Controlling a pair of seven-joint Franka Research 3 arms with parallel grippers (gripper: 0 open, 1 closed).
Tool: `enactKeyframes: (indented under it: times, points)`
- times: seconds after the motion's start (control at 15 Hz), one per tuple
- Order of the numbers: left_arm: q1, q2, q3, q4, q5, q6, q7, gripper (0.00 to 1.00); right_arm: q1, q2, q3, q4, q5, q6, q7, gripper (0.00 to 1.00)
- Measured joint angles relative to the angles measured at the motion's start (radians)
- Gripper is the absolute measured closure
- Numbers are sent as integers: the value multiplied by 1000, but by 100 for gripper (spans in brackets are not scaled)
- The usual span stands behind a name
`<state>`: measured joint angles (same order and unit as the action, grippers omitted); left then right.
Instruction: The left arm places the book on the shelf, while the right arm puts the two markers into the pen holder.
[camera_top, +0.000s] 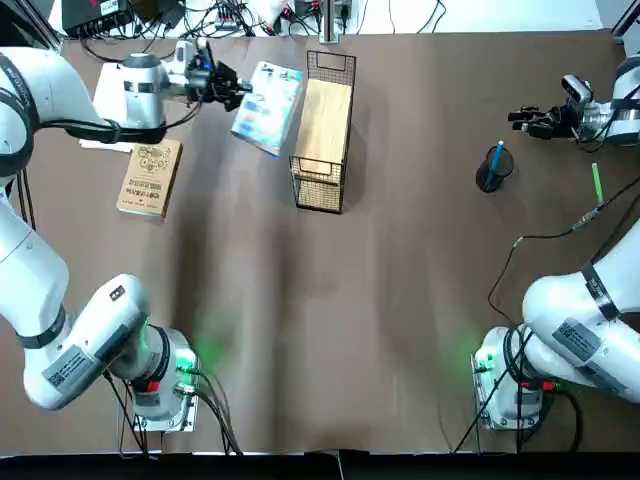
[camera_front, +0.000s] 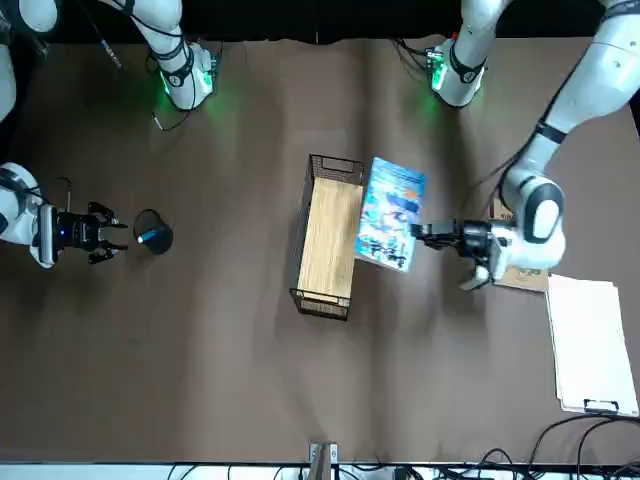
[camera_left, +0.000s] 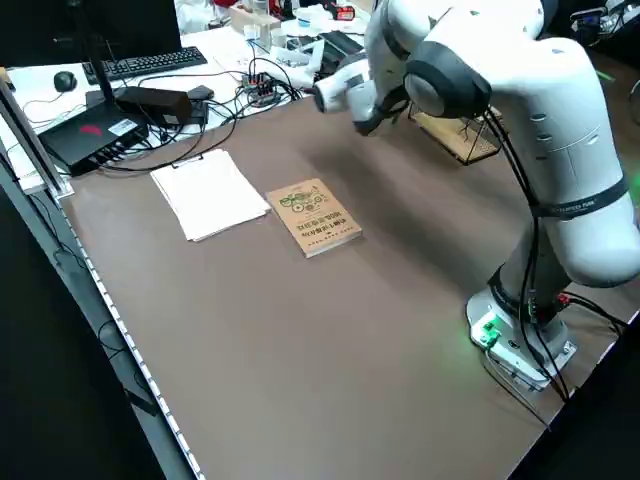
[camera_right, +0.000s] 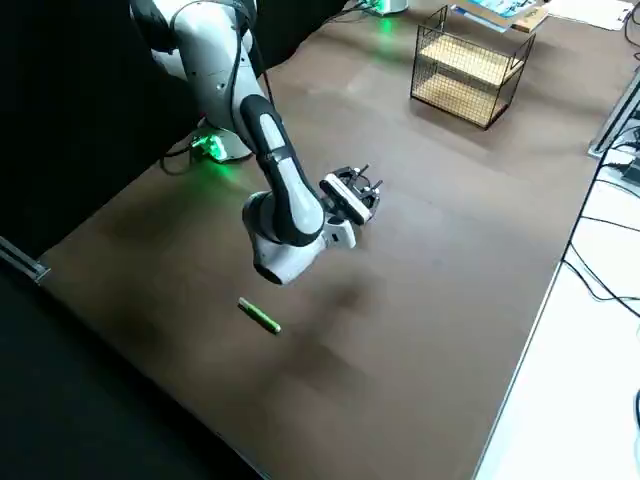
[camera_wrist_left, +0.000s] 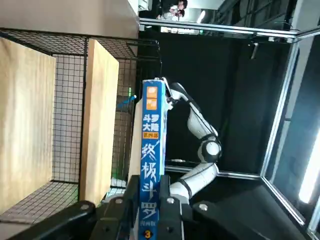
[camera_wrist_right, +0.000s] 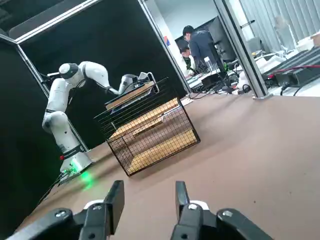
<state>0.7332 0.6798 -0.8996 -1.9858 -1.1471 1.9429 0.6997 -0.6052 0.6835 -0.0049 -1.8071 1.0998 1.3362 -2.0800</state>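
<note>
My left gripper (camera_top: 228, 87) is shut on the book (camera_top: 268, 108), a light blue and white paperback held tilted in the air. The book hangs at the left side of the shelf (camera_top: 322, 130), close to its wooden plank top. The left wrist view shows the book's spine (camera_wrist_left: 151, 160) between the fingers, with the plank (camera_wrist_left: 100, 115) just beside it. A blue marker (camera_top: 498, 158) stands in the black pen holder (camera_top: 491, 172). The green marker (camera_top: 597, 183) lies on the table to its right. Beyond the holder, my right gripper (camera_top: 525, 120) is open and holds nothing.
A tan-brown book (camera_top: 150, 178) lies on the table at the left, below the left gripper. A white paper sheet (camera_front: 588, 345) sits at the far left corner. Cables and equipment line the table's far edge.
</note>
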Motion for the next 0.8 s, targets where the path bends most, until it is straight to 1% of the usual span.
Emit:
enactKeyframes:
  times: [0.07, 0.2, 0.33, 0.47, 0.6, 0.8]
  points:
    - [-2, 0, -31, -16, -13, 48, 0, 80, 0, 0, -3, 16, -23, 0, 32, 51]
    - [-6, 0, -67, -35, -30, 105, 0, 80, 0, -7, -5, 78, -89, 0, 150, 52]
    - [-18, 0, -76, -40, -54, 142, 0, 80, 0, -23, -6, 167, -147, 1, 302, 53]
    - [-44, 0, -76, -40, -89, 183, 11, 80, -2, -38, -11, 254, -231, 2, 428, 54]
    - [-75, 0, -76, -41, -123, 220, 32, 80, -2, -49, -29, 325, -325, 8, 533, 55]
    - [-118, 0, -76, -41, -196, 264, 98, 80, -1, -50, -83, 393, -435, 38, 652, 55]
